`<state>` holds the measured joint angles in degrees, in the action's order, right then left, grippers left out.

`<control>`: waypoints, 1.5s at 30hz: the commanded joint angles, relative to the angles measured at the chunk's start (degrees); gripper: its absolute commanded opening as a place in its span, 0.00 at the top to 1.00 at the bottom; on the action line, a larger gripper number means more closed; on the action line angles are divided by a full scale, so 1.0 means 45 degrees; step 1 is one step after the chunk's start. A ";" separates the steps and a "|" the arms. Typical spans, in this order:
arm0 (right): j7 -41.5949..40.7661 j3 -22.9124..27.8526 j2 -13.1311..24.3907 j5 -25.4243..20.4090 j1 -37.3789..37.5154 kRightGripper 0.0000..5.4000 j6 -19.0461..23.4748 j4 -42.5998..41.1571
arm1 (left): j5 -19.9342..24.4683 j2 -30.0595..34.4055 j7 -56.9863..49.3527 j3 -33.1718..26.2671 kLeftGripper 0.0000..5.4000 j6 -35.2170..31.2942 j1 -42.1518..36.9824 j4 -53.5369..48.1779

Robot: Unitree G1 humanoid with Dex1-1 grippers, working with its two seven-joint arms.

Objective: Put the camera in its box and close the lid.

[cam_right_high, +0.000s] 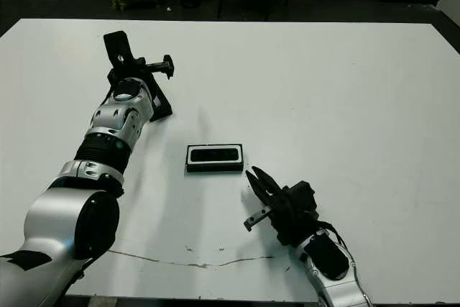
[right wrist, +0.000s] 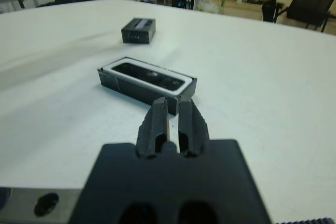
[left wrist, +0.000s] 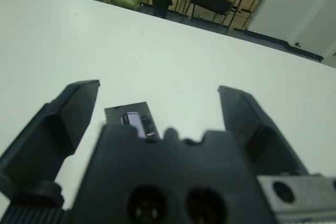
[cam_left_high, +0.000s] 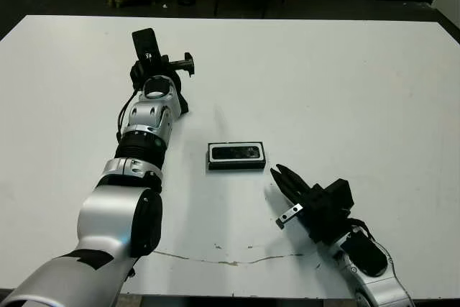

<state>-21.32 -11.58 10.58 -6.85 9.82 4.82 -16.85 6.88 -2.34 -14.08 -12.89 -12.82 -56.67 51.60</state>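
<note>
Black lid (right wrist: 138, 29) lies beyond camera-filled box (cam_left_high: 236, 156); left gripper (left wrist: 157, 124) spread wide, right gripper (right wrist: 172, 127) pinched empty.

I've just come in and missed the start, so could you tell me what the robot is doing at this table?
It is packing a camera into its box. The camera already lies inside the box at the middle of the table. The lid is not on yet; it sits apart on the table, near the left gripper, which is open above it and holds nothing. The right gripper is shut and empty, pointing at the box without touching it.
</note>
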 commanded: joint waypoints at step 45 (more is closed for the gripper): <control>-0.0523 0.0029 -0.0277 -0.0781 -0.0066 1.00 -0.0020 0.0335 | 0.0781 -0.0551 -0.2077 -0.0953 0.00 -0.0013 -0.0859 0.2847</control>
<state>-23.69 -11.68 9.05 -10.22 8.91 3.88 -16.25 10.14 -4.64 -22.91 -16.82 -12.66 -60.61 62.97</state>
